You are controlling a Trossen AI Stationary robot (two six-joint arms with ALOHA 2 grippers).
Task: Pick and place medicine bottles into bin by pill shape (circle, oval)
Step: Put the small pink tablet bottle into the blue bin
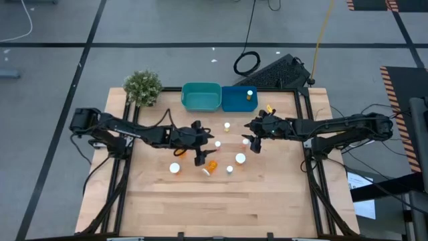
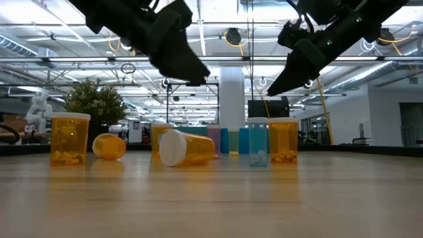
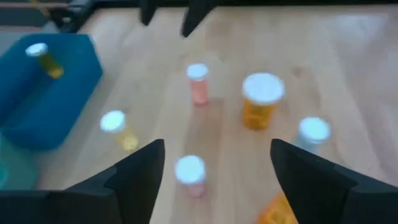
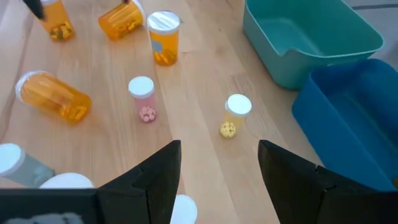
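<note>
My left gripper [image 1: 198,151] and right gripper [image 1: 252,137]: both released, nothing held, above mid table [image 1: 267,194]. Medicine bottles [image 1: 221,155] scattered btwn them, some tipped; one already in blue bin [image 1: 234,102].

We see a light wooden counter [image 1: 221,201] filling the middle of the high view. At its upper left corner sits a small bushy green plant [image 1: 142,87]. Above the counter's upper edge, on the grey floor, lie a coiled black cable [image 1: 247,63] and a dark bulky object. At the frame's right edge runs orange-and-black striped tape [image 1: 392,84].
</note>
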